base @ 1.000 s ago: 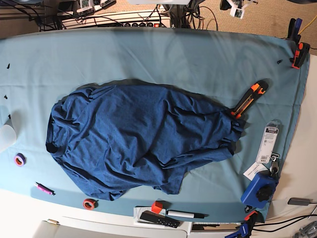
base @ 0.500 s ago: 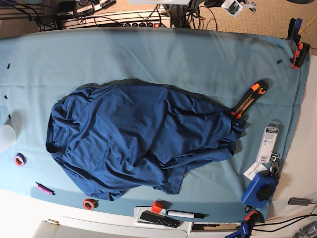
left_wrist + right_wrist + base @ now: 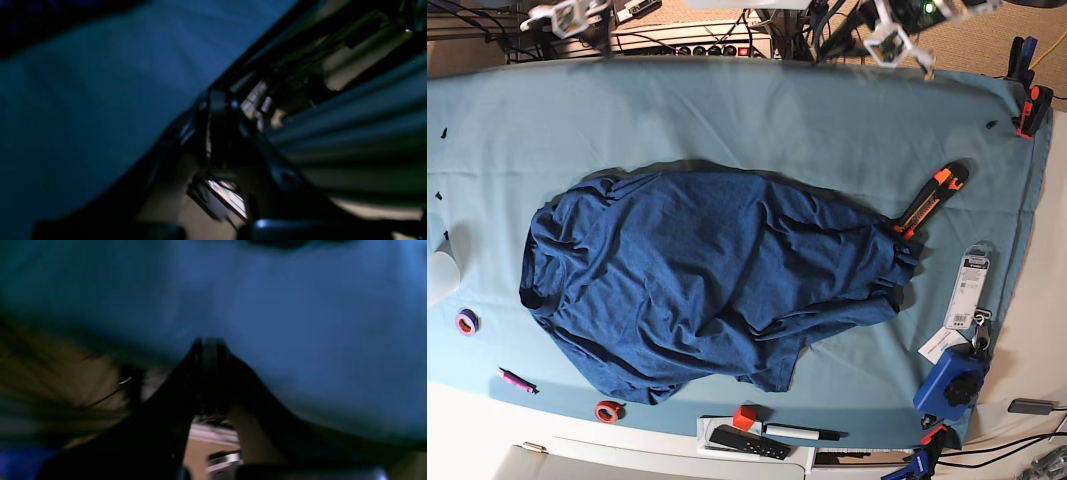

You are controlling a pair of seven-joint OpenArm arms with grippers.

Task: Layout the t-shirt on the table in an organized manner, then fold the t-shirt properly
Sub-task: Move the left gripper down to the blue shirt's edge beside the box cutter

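Note:
The dark navy t-shirt (image 3: 707, 280) lies crumpled in a wide heap on the middle of the table (image 3: 757, 110), with folds bunched at its right end and front edge. My left gripper (image 3: 893, 42) hangs over the table's far edge at the upper right, well away from the shirt. In the blurred left wrist view (image 3: 217, 100) its jaws look shut and empty beside the teal cloth (image 3: 83, 83). My right gripper (image 3: 567, 14) is beyond the far edge at the upper left. In the right wrist view (image 3: 208, 341) its jaws look shut and empty above the teal cloth (image 3: 300, 306).
An orange-black utility knife (image 3: 930, 200) touches the shirt's right end. A packaged item (image 3: 970, 287), a blue device (image 3: 952, 385) and an orange clamp (image 3: 1030, 110) line the right side. Tape rolls (image 3: 466, 322) (image 3: 607, 411), a pink marker (image 3: 517, 381), a remote (image 3: 747, 441) and a red cube (image 3: 744, 417) sit along the front.
Both grippers have come into the base view at the table's far edge, moving toward the table. The shirt and the loose items have not moved.

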